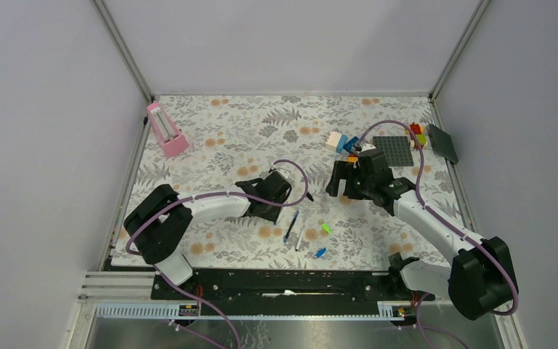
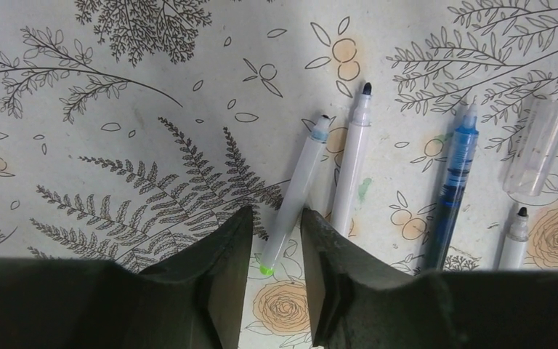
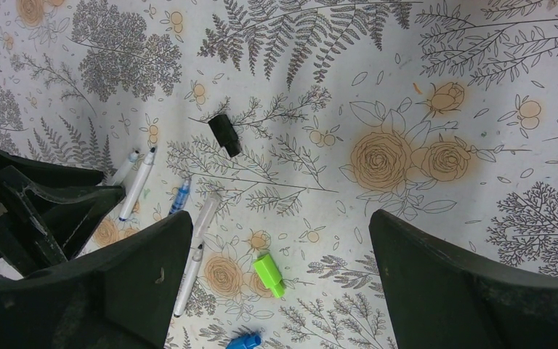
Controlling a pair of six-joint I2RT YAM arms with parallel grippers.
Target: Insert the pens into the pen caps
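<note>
White pen (image 2: 298, 185) lies inside my left hand (image 2: 276, 214), narrowly parted; I should centre on its barrel, then close squarely. My right hand (image 3: 280, 218) hangs wide.

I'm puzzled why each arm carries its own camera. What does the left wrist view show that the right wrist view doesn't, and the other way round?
Only the left wrist view shows the green end of the white pen lying between the fingers of the narrowly parted left gripper. Only the right wrist view shows the black cap, green cap and blue cap, past the wide-open right gripper. Both show the blue pen and the flowered cloth.
</note>
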